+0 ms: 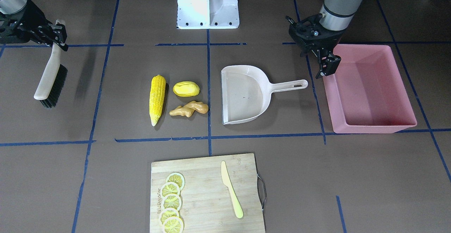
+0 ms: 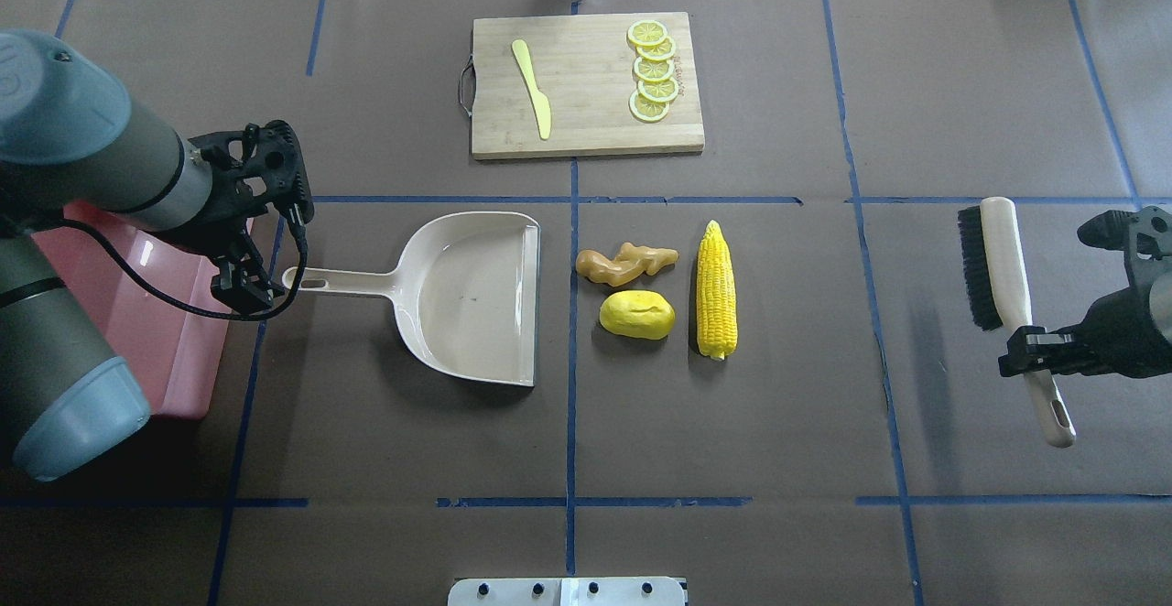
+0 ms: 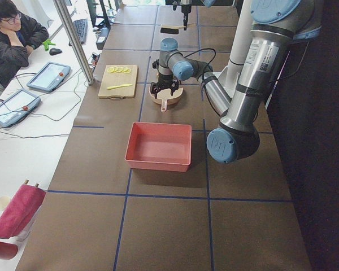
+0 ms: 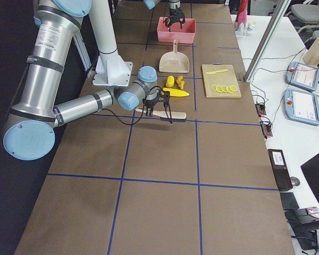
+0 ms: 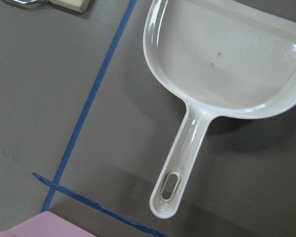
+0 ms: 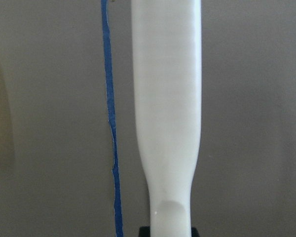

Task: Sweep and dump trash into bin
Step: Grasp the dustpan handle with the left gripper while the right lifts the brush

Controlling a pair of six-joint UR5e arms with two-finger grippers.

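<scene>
The corn cob (image 1: 157, 99), the yellow potato lump (image 1: 186, 89) and the ginger root (image 1: 189, 109) lie together mid-table, just off the open mouth of the beige dustpan (image 1: 246, 95). The empty pink bin (image 1: 370, 88) stands beyond the dustpan's handle. My left gripper (image 1: 326, 71) hovers open and empty over the bin's edge near the handle's end (image 5: 180, 158). My right gripper (image 1: 58, 36) is shut on the white handle (image 6: 166, 98) of a black-bristled brush (image 1: 51, 81), held off the table far to the side of the corn (image 2: 716, 290).
A wooden cutting board (image 1: 204, 194) with several lemon slices (image 1: 172, 201) and a pale yellow knife (image 1: 231, 190) lies at the table's far side from me. My white base (image 1: 208, 4) stands behind the trash. Blue tape lines cross the brown table.
</scene>
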